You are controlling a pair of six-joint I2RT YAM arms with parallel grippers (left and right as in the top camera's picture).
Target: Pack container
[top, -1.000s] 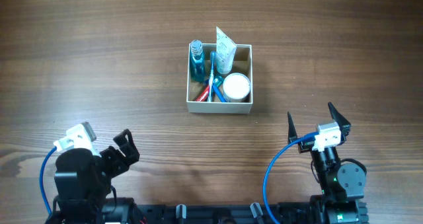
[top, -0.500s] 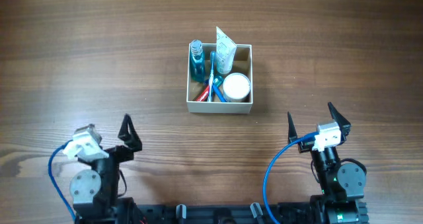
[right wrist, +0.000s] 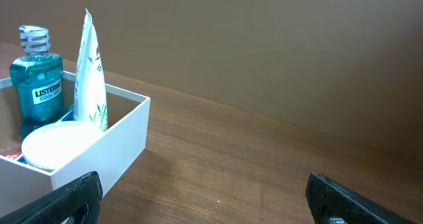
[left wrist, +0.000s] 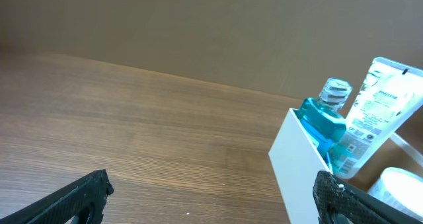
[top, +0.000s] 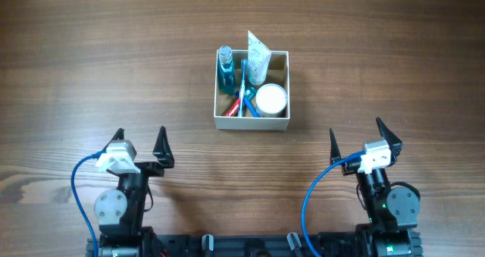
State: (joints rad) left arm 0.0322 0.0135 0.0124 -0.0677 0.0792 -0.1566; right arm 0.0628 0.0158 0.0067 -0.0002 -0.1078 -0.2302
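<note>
Container (top: 251, 123) stands mouth-up, square-sided with no clear long axis; left hand (top: 140, 130) and right hand (top: 355, 126) gape wide, empty.

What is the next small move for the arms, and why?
Probably none, only rest at the near edge: the container already holds the mouthwash bottle, tube, white jar and blue toothbrush. The left gripper and right gripper are open, empty, apart from it.
</note>
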